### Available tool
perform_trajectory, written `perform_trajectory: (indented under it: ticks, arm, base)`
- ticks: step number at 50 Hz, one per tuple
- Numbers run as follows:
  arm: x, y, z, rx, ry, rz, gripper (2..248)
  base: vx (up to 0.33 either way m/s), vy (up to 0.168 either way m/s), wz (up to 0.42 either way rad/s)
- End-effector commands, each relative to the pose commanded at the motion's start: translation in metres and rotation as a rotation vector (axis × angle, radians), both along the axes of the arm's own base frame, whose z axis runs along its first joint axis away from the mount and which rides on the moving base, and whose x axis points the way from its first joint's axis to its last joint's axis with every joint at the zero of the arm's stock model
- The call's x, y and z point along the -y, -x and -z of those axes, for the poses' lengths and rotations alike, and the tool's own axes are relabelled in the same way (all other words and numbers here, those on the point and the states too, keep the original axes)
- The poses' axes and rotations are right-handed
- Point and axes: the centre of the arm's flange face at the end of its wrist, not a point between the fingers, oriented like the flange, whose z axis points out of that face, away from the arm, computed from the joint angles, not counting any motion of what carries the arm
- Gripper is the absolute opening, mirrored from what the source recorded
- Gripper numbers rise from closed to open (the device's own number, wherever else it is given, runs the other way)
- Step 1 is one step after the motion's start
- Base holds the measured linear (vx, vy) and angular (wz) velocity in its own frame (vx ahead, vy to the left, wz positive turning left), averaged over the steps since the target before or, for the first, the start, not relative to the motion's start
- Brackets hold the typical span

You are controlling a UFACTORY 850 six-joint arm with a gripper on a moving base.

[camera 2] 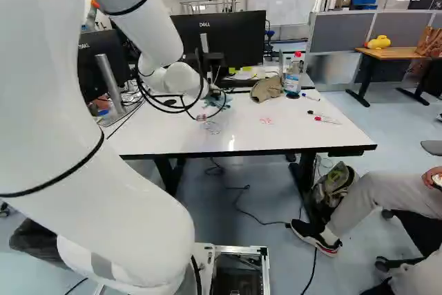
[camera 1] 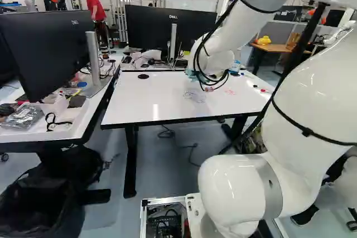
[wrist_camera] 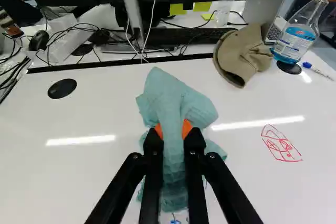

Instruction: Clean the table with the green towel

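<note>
Item: one green towel [wrist_camera: 176, 98], bunched in my gripper [wrist_camera: 173, 131], the two fingers standing slightly apart and pinching its folds from both sides; its loose ends hang over the white table [wrist_camera: 79, 177], whether pressing on it I cannot tell. Item: one red drawing [wrist_camera: 282, 144], whole, unwiped, to one side of the towel. Item: one dark scribble [camera 1: 194, 97], nearer the table's front edge, also unwiped. Item, along the far side: one cap [wrist_camera: 241, 59], one spray bottle [wrist_camera: 296, 40], one blue-capped marker [wrist_camera: 317, 71], none in my hold. State of work, by my judgement: cloth secured, cleaning barely begun if at all; both marks remain to be rubbed away.
</note>
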Motion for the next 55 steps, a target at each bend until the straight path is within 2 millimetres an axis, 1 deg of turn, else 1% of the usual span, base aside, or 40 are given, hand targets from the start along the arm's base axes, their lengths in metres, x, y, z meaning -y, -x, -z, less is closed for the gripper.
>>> perform_trajectory:
  ticks: [18,32,55]
  arm:
    - [-0.001,0.035,0.002,0.005,0.0,0.004,50]
    - [-0.001,0.037,0.003,-0.008,-0.001,0.004,50]
    - [-0.001,0.044,0.013,-0.146,-0.01,0.004,50]
  base:
    - [0.0,0.0,0.0]
    - [0.0,0.0,0.0]
    - [0.0,0.0,0.0]
